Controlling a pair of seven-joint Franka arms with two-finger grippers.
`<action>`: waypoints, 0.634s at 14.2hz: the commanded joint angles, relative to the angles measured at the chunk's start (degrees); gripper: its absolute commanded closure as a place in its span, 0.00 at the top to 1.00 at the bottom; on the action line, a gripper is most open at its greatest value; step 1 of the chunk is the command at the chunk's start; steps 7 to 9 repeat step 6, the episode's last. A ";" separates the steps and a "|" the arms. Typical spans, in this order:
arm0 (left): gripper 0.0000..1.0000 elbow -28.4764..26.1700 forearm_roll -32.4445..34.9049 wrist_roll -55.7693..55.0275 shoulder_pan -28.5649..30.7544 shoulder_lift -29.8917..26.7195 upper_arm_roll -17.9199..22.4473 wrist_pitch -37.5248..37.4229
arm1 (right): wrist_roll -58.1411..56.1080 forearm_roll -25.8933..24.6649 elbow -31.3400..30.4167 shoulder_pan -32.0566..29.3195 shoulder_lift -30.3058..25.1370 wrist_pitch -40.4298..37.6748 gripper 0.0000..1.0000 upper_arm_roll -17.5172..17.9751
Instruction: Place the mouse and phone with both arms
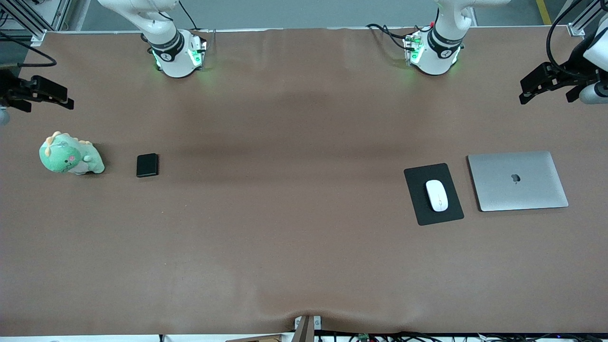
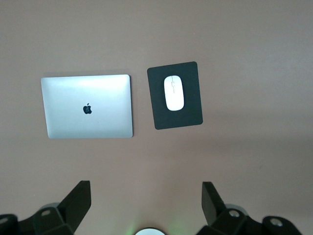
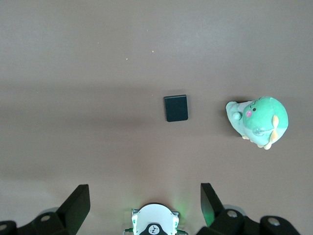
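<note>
Mouse (image 1: 436, 195) lies on the black pad (image 1: 422, 209) beside the laptop (image 1: 517, 180), phone (image 1: 147, 165) near the plush dinosaur (image 1: 70, 155); left gripper (image 1: 539, 85) and right gripper (image 1: 45, 95) hang spread, empty: either both are placed or nothing is started.

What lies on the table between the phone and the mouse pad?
Nothing: in the front view, only bare brown table stretches between the phone and the mouse pad.

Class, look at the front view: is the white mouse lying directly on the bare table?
No, the mouse lies on the black mouse pad, beside the closed silver laptop.
</note>
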 commanded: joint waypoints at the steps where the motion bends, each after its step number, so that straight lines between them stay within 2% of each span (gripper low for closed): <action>1: 1.00 -3.13 -0.92 1.08 -0.35 -1.99 0.67 1.80 | 1.07 0.51 -4.04 0.68 -3.02 1.16 1.00 -0.84; 9: 1.00 -1.63 -0.92 1.26 -0.35 -1.46 0.76 1.80 | 1.07 0.51 -3.78 2.44 -3.46 0.63 1.00 -1.63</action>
